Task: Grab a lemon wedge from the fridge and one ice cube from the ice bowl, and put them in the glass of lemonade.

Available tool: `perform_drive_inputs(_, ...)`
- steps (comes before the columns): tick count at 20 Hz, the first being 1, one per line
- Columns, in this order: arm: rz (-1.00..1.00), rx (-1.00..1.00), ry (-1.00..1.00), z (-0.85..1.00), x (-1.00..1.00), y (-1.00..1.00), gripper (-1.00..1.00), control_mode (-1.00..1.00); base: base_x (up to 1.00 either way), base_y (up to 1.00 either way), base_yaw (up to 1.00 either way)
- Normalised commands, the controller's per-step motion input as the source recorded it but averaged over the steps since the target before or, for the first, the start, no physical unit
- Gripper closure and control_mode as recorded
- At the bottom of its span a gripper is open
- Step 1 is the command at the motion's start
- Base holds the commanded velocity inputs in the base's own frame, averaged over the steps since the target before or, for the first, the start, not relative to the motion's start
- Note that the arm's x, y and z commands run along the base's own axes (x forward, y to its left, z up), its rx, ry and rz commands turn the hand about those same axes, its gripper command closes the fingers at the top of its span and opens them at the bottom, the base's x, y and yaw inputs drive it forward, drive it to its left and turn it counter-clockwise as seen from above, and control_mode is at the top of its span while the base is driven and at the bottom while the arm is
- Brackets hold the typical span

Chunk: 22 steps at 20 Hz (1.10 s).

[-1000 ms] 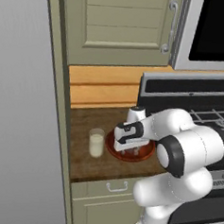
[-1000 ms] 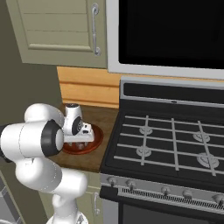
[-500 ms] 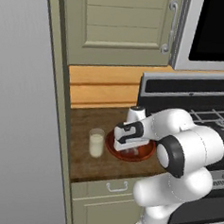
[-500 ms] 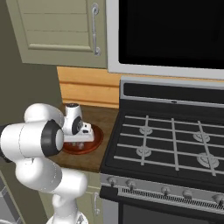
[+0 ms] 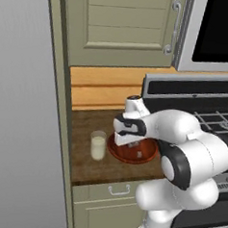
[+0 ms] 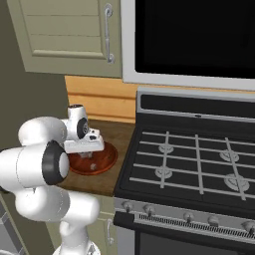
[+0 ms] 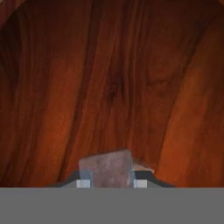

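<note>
Just above the shallow reddish-brown wooden ice bowl [image 5: 149, 156], with the clear glass of pale lemonade [image 5: 98, 145] at its 9 o'clock on the brown surface [image 5: 90, 169], a pale translucent ice cube [image 7: 106, 168] is seen gripped between the fingers [image 7: 84, 182], so a straight, slow lift is advised to keep it from slipping.

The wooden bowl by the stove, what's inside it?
The ice bowl holds at least one pale ice cube, lying loose in it, while the gripper holds another above it. The robot's hand covers part of the bowl's inside, but the loose cube stays visible.
</note>
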Motion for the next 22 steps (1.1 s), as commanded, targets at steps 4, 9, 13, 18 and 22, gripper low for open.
perform_drive_inputs(4,0.00,-0.01,-0.01,0.52,-0.02,0.08,1.00,-1.00,0.00,0.00,0.00)
perform_drive_inputs(9,0.01,0.03,-0.07,0.23,-0.22,0.00,1.00,-1.00,0.00,0.00,0.00)
perform_drive_inputs(13,0.00,0.03,-0.13,0.13,-0.33,0.00,1.00,-1.00,0.00,0.00,0.00)
perform_drive_inputs(18,0.02,0.04,-0.15,0.26,-0.18,0.00,1.00,-1.00,0.00,0.00,0.00)
perform_drive_inputs(22,0.06,0.04,-0.11,0.53,0.00,0.04,1.00,-1.00,0.00,0.00,0.00)
